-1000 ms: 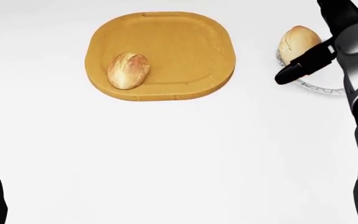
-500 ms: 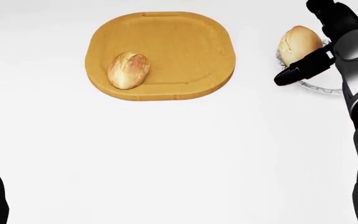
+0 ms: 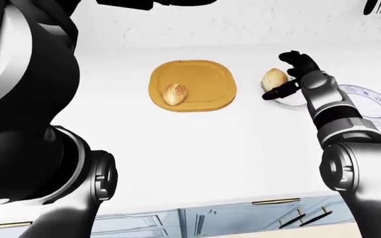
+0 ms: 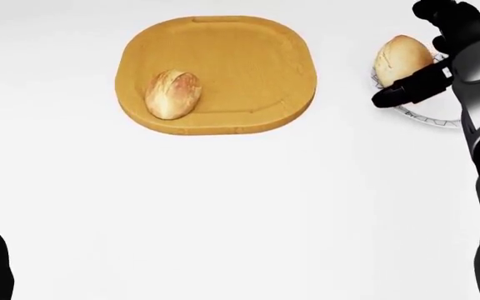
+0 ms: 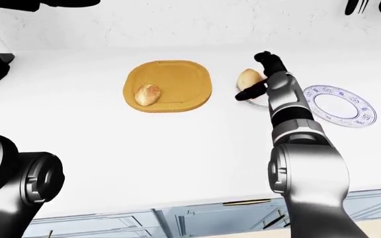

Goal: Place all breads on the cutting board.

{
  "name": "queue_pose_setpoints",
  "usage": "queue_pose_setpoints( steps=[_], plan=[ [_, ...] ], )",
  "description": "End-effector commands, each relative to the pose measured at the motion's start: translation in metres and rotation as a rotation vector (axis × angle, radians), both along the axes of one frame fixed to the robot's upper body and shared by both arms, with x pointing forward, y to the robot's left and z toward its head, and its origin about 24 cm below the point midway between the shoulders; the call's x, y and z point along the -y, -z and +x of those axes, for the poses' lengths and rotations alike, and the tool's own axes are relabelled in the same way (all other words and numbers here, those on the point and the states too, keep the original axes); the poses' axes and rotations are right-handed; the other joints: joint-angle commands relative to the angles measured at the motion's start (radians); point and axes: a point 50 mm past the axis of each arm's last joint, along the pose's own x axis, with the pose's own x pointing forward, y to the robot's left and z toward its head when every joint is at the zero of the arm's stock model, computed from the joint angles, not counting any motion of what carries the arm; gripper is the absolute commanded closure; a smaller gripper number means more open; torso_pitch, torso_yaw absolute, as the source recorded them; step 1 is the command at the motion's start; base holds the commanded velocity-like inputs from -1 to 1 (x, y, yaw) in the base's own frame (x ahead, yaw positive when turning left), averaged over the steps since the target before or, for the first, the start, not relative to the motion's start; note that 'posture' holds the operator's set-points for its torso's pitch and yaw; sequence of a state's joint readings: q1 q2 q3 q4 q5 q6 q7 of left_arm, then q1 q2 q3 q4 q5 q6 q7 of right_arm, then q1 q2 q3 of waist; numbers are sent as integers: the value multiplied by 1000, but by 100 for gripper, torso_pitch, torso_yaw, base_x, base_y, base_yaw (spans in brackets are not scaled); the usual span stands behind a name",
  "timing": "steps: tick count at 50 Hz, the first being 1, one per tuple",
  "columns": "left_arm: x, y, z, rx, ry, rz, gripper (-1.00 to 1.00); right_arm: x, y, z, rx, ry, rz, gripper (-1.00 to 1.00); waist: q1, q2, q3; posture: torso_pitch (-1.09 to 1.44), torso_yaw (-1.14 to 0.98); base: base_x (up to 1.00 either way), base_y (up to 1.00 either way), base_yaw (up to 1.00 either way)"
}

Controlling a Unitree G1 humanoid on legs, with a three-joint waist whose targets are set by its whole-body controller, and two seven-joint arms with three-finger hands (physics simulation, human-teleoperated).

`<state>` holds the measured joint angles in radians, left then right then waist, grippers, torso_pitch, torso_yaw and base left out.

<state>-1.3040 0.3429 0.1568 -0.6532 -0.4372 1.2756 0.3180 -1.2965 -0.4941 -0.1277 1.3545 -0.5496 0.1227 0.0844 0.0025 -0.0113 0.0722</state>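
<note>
While the right hand stands spread about the second bread — contact seemingly absent — fingers should close squarely before lifting toward the cutting board.

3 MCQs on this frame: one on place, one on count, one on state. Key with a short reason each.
1. Where is the bread that is off the cutting board?
A. In a wire basket right of the board
B. On the patterned plate
C. At the counter's near edge

2. How many breads lie on the board?
A. None
B. One
C. Two

3. The right hand's fingers are
A. Closed round the bread
B. Open beside the bread
C. Flat on the board

Key: 1 B, the second bread sits on the patterned plate, right of the cutting board. 2 B, one bread. 3 B, the right hand is open.
</note>
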Motion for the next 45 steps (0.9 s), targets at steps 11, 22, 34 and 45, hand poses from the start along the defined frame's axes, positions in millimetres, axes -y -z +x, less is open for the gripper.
queue_pose_setpoints(
  steps=[11, 22, 34, 45],
  plan=[
    [-1, -8, -6, 54, -1, -16, -100, 0, -27, 1, 119, 13, -11, -49, 0, -6, -31, 0, 0, 0, 0, 0],
    [-1, -8, -6, 54, 0, -14, -100, 0, -21, 1, 108, 8, -9, -22, 1, -7, -31, 0, 0, 0, 0, 0],
    [0, -7, -6, 52, 0, -12, -100, 1, -19, 1, 109, 10, -11, -5, 2, -9, -32, 0, 0, 0, 0, 0],
    [-1, -8, -6, 53, -2, -14, -100, -2, -64, 1, 187, -1, -41, 33, 2, -6, -32, 0, 0, 0, 0, 0]
  ],
)
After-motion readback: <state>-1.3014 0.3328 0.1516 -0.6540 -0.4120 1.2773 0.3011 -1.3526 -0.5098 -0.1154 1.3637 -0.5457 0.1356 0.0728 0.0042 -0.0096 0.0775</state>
